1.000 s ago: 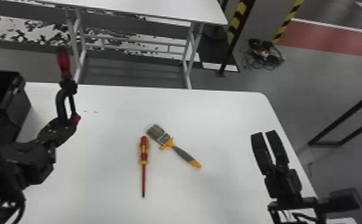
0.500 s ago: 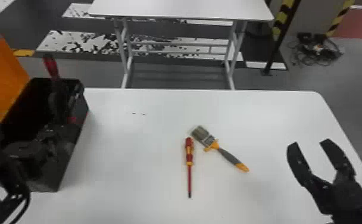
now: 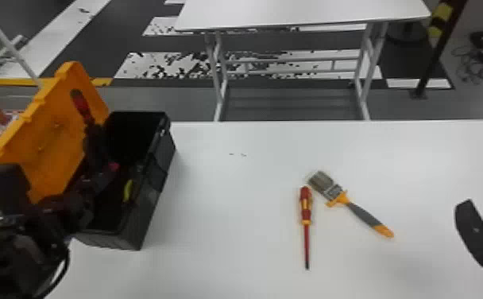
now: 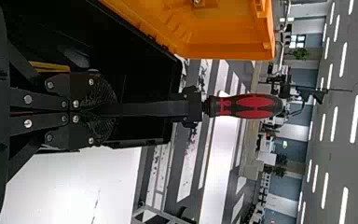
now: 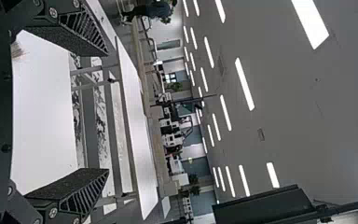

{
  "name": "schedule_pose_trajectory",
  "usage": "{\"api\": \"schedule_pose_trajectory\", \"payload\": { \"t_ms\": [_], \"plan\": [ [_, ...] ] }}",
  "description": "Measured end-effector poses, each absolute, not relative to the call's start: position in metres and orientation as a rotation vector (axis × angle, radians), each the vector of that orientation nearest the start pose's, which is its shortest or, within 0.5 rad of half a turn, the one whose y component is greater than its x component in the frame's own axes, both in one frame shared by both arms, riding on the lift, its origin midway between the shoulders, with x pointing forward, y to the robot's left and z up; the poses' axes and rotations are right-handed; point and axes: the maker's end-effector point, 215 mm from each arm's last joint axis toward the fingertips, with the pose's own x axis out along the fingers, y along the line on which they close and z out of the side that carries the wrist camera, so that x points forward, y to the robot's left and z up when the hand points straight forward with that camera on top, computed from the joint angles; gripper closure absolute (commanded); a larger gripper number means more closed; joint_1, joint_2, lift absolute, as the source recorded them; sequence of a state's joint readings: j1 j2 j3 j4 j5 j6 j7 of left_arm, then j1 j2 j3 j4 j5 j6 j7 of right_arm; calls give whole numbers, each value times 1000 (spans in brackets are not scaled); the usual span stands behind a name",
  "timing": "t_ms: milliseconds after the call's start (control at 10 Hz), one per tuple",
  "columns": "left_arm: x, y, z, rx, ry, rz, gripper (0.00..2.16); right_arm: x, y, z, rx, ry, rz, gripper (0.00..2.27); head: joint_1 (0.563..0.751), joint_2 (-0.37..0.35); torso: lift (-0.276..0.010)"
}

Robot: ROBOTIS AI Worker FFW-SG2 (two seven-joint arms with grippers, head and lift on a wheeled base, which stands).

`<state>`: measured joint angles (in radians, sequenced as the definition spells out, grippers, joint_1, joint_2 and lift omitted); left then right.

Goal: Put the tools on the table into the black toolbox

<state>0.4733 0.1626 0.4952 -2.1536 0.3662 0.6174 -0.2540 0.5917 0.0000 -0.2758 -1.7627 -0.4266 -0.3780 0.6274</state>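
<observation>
Jaws of the left gripper (image 4: 103, 111) are clamped on a red-and-black-handled tool (image 4: 251, 106), handle up, by the black toolbox's (image 3: 155, 191) mouth; best tip it clear of the orange lid (image 3: 54, 131) and lower it before releasing; red-and-yellow screwdriver (image 3: 306, 210) and paintbrush (image 3: 362, 214) lie on the table (image 3: 232, 218); right gripper's (image 5: 107, 112) jaws stand apart; I can read no lettering.

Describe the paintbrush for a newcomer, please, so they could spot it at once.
On the white table, right of the black toolbox, lie two tools. The paintbrush has a grey-and-orange handle and, unlike the slim screwdriver beside it, bristles.
</observation>
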Motion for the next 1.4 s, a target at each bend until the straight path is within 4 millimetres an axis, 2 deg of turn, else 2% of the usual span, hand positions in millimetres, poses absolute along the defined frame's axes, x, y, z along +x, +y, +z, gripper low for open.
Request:
{"api": "schedule_pose_trajectory", "payload": {
  "t_ms": [100, 200, 500, 700, 1000, 1200, 1400],
  "plan": [
    [410, 425, -390, -132, 417, 75, 1180, 364, -293, -375, 221, -109, 239, 137, 695, 187, -75],
    [407, 431, -402, -149, 439, 107, 6, 365, -292, -375, 222, -107, 240, 137, 695, 198, -75],
    [404, 422, -410, -189, 445, 100, 29, 364, -292, -379, 226, -99, 240, 137, 695, 196, -75],
    [401, 394, -405, -204, 419, 46, 33, 364, -291, -381, 226, -94, 241, 140, 695, 168, -75],
    [404, 355, -364, -143, 193, 32, 33, 368, -279, -388, 203, -64, 247, 144, 695, 117, -75],
    [398, 326, -363, -116, 128, 3, 33, 374, -263, -401, 177, -14, 279, 147, 695, 94, -75],
    [390, 310, -361, -101, 56, -7, 33, 379, -253, -416, 154, 47, 306, 147, 695, 85, -75]
  ]
}}
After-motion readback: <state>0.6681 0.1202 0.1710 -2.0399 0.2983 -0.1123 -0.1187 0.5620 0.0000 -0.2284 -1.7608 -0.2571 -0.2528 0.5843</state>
